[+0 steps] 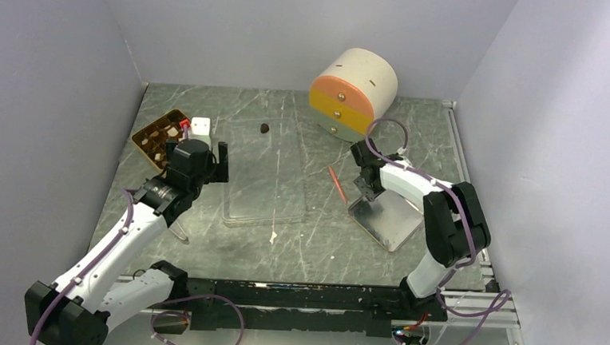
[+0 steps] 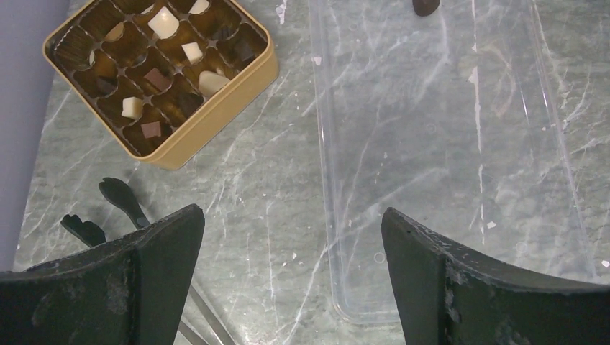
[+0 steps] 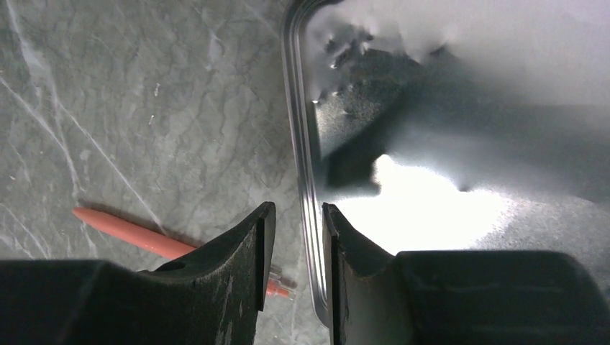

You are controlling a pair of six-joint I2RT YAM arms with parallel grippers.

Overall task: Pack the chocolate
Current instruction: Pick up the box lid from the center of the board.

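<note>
Notably, left fingers [image 2: 144,273] wide, empty; right fingers [image 3: 230,273] narrow astride steel tray rim [image 3: 302,144], grip unclear; risk: thin rim slipping free.

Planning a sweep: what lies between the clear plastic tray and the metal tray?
A thin orange-red stick lies between the clear plastic tray and the metal tray; the top view shows it.

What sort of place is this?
Probably a robotics lab test cell: plain walls box in a marbled tabletop, with a left arm and right arm bolted to a rail at its edge.
</note>
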